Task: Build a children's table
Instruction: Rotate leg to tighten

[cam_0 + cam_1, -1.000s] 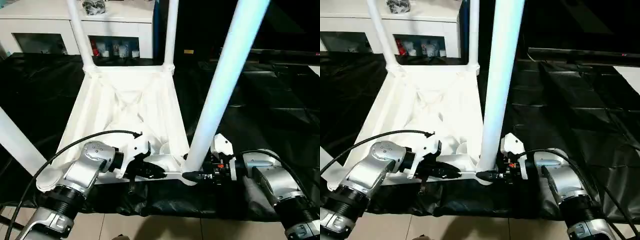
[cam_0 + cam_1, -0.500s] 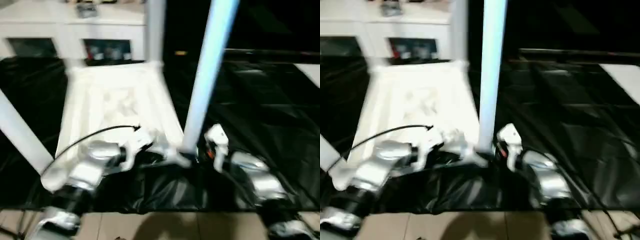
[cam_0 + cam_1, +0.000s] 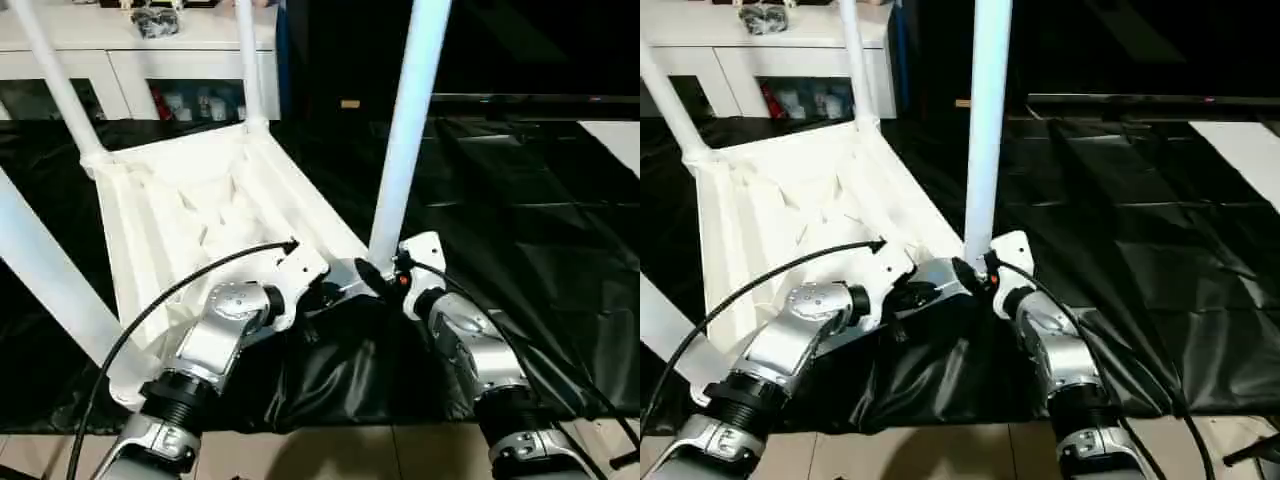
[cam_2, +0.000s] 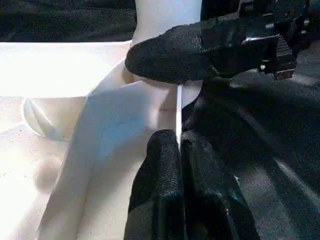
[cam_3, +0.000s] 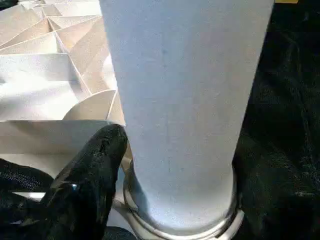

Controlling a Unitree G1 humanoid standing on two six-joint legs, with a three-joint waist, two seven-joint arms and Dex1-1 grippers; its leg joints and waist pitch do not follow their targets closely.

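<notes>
Left pincer (image 4: 179, 150) pinching tabletop (image 3: 190, 215) rim, four legs (image 3: 405, 130) upright

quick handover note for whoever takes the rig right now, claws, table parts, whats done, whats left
Left claw: shut on the thin rim of the tabletop at its near corner.
Right claw: at the base of the near right leg; grip state cannot be told.
Tabletop lies upside down, ribs up, on the black sheet.
Done: four legs stand up from the corners: far left leg, far right leg, near left leg, and the near right one.
Left: check that the near right leg is fully seated, then turn the table upright.
</notes>
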